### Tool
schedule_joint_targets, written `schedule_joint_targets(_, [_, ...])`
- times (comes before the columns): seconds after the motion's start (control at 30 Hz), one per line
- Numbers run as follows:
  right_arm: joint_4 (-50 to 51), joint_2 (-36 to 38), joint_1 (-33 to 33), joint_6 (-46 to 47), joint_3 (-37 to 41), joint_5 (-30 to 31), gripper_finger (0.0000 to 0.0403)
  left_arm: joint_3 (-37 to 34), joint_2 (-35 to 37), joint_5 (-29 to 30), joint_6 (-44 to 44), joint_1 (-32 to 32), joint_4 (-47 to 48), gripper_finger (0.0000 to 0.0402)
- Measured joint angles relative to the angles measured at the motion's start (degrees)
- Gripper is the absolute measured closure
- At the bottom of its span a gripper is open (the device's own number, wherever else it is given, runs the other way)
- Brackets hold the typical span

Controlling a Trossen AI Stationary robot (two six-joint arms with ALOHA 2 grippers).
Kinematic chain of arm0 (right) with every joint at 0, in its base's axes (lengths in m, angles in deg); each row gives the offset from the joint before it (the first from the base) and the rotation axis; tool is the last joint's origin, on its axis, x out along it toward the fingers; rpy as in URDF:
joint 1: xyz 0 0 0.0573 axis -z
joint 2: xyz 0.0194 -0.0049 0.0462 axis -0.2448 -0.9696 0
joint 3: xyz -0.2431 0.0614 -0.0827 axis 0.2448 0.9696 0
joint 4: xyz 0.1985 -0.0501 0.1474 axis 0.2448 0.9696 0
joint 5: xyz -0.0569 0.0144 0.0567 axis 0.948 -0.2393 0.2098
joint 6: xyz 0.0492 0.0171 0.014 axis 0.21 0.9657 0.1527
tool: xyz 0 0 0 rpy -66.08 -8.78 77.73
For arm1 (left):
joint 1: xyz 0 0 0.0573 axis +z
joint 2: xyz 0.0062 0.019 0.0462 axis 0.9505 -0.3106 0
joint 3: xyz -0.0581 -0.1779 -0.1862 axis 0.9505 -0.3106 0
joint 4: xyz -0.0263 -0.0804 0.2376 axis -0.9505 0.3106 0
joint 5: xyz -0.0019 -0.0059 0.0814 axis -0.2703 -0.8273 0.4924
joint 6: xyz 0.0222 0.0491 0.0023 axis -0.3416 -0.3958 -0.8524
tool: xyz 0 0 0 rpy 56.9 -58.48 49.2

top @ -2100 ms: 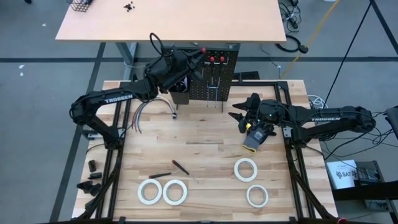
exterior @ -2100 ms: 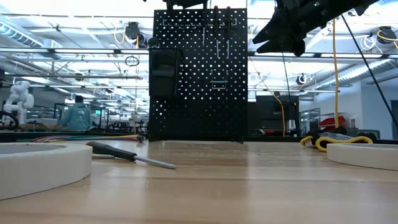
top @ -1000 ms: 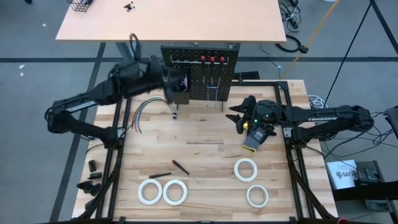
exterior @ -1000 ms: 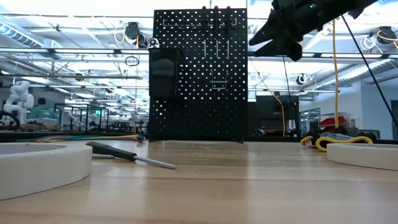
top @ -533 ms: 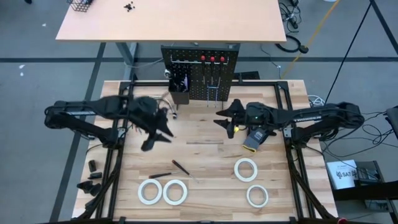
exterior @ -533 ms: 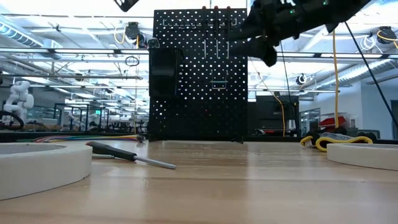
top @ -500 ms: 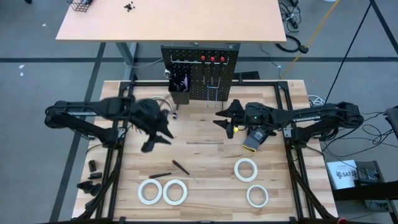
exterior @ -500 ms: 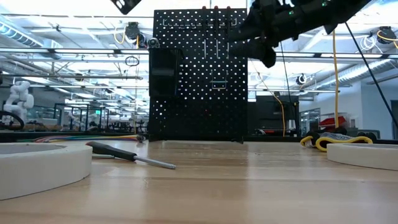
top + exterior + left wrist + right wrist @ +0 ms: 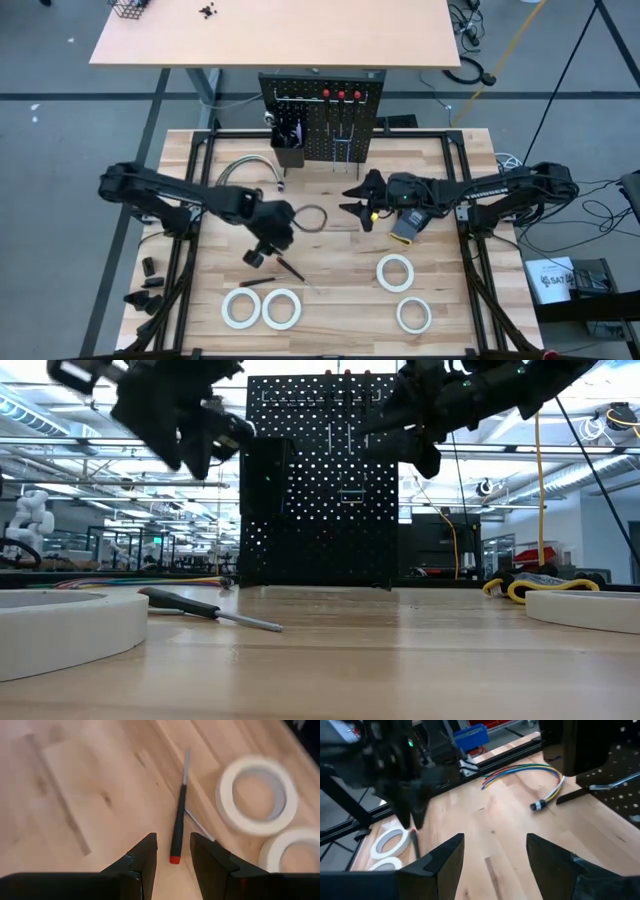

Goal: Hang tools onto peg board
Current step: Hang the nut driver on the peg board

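**Swinging down from the peg board to the screwdriver**

Lying on the bench near the tape rolls (image 9: 256, 795), the black-handled screwdriver (image 9: 178, 824) now sits just beyond the left tool (image 9: 172, 851), fingers apart, which was at the peg board (image 9: 322, 120) moments ago. A pickup looks next. The right tool (image 9: 495, 851), also spread, has edged closer. No legible writing.

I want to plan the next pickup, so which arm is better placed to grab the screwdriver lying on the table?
Left. The left gripper hangs open right over the black-handled screwdriver, which lies lined up between its fingers. The right gripper is open too, but farther off, near the peg board.
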Motion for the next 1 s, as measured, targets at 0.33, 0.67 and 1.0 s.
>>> schedule_joint_targets(0.33, [4.1,0.0,-2.2,-0.2,0.0,0.0,0.0195,0.0,-11.5,3.1,-9.9,-4.7,-0.4,0.0281])
schedule_joint_targets(0.67, [6.9,0.0,-2.7,-1.6,0.0,0.1,0.0195,0.0,-16.8,6.5,-9.8,-7.7,-4.0,0.0281])
schedule_joint_targets(1.0, [7.1,0.0,-2.7,-3.3,0.0,0.1,0.0195,0.1,-21.2,12.4,-6.3,-8.6,-5.0,0.0281])
